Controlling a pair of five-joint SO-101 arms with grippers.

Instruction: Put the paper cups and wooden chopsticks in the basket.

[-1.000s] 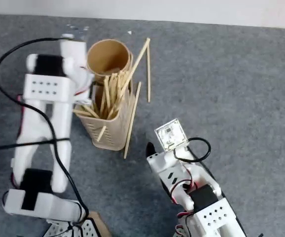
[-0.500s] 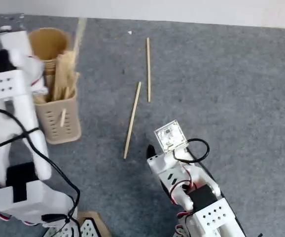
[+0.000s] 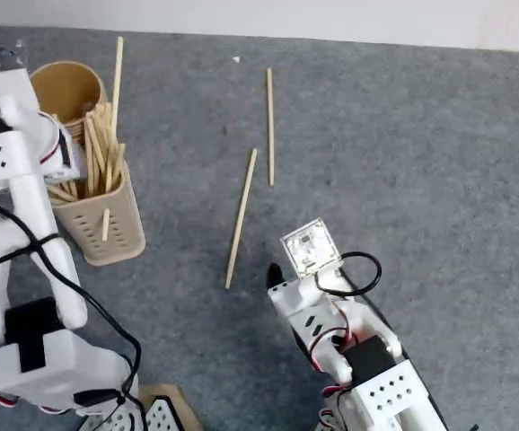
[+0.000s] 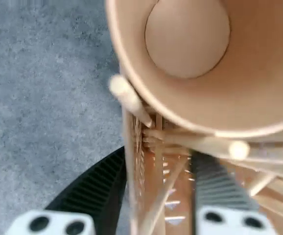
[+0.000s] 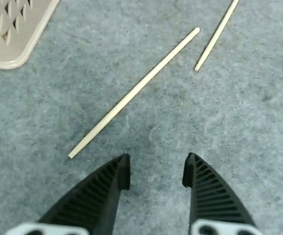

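Two chopsticks (image 3: 241, 218) on open carpet (image 3: 421, 162); basket (image 3: 116, 229) at left edge

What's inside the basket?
A bunch of wooden chopsticks stands in the basket, with a paper cup at one end. The cup's bottom is uncovered, so I can see it.

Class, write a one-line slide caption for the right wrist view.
Open right gripper above grey carpet, near one chopstick, a second chopstick and the basket corner.

A grey felt-like mat (image 3: 421, 180) runs up to a pale wall (image 3: 331, 18) at the far edge.
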